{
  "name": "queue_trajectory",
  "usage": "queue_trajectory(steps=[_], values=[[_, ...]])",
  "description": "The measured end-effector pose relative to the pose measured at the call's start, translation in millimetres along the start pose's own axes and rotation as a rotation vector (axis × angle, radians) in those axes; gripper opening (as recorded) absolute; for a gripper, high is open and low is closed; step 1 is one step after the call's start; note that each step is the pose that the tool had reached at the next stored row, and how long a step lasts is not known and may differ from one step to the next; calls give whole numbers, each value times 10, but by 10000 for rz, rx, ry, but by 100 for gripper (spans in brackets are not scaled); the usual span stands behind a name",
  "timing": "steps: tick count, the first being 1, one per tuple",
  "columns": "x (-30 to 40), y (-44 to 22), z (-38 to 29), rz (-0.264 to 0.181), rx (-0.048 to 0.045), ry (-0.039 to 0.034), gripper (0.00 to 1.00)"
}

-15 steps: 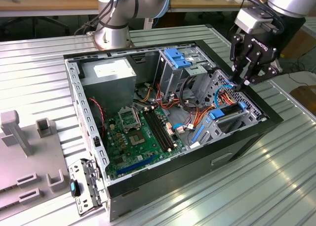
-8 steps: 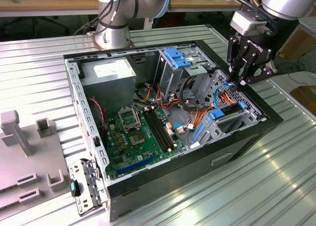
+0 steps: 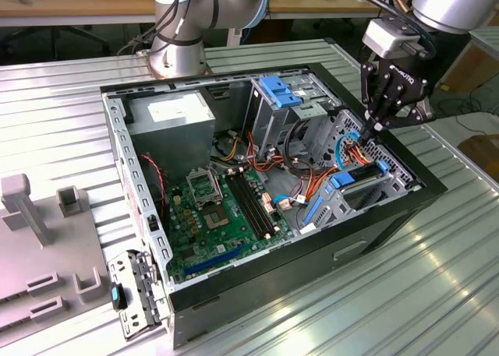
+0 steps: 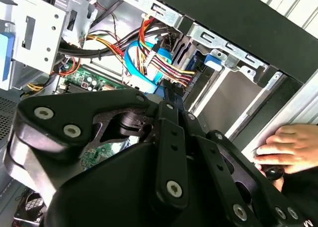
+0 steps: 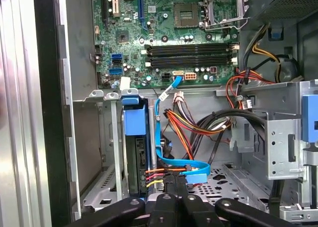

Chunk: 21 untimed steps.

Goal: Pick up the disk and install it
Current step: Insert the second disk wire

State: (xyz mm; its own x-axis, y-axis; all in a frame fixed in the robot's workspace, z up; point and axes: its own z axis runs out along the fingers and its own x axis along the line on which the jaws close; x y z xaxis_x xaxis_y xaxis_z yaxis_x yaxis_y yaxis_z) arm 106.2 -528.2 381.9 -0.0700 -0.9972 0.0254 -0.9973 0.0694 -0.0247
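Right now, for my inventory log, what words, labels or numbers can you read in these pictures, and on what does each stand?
No text reads clearly enough to quote.
Power supply sticker: print too small to read.
Gripper: white lettering on its body, too small to read.
Motherboard: white markings, too fine to read.

The work surface is a ribbed metal table [image 3: 327, 309] with grooves running lengthwise. A wooden bench [image 3: 78, 5] stands behind it, and beyond the exterior view's right edge lies what appears to be a brown box [image 3: 479, 68].
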Motion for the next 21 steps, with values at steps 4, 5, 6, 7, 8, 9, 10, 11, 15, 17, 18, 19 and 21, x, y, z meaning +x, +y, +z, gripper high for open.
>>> queue_trajectory(steps=[4,5,6,7,8,9,10,11,15,17,18,19,21], values=[[0,0,-2,-19,48,714,18],[0,-1,-2,-26,68,994,18],[1,0,2,-28,77,1126,18],[0,0,3,-30,81,1177,18],[-1,0,3,-30,82,1208,18],[-2,0,3,-31,83,1215,18],[-3,0,4,-30,84,1219,19],[-5,0,7,-31,84,1220,25],[-6,1,29,-32,87,1258,24],[-6,1,41,-33,90,1310,16],[-6,1,45,-33,91,1326,16],[-6,1,51,-33,92,1332,16],[-6,2,68,-33,92,1332,16]])
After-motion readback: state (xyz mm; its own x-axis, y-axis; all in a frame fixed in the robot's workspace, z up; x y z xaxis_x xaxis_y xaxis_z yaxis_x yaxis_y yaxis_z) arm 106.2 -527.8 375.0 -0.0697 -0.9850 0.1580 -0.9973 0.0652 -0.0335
